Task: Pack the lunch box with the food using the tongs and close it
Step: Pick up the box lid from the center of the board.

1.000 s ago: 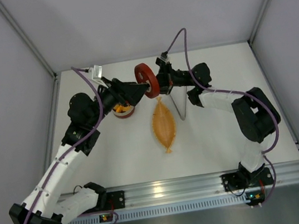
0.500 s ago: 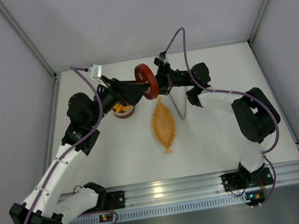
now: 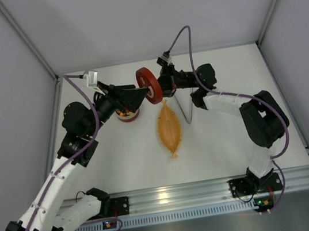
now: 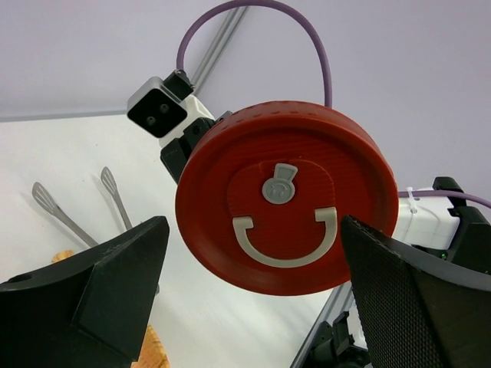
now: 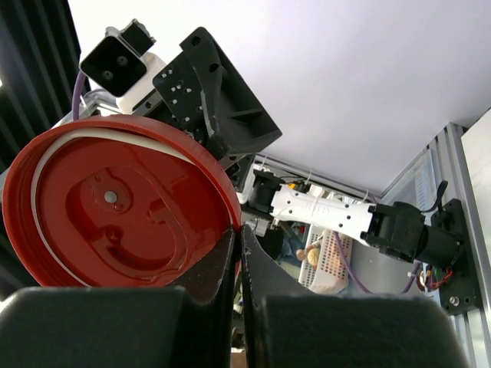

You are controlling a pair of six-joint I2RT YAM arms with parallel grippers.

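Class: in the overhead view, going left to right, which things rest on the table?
lunch box → orange tray → tongs. The red lid is left out: the right pincer holds it in the air.

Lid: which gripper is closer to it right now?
Right. The right gripper is shut on the rim of the lid, holding it aloft; the left gripper is open, its fingers flanking the lid, no contact visible.

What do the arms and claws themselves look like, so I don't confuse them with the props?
The left arm and right arm have white links and bulky black joints, each trailing a looping purple cable. The left claw and right claw are black, with wedge-shaped fingers finely textured inside. A white-and-black camera box sits at each wrist.
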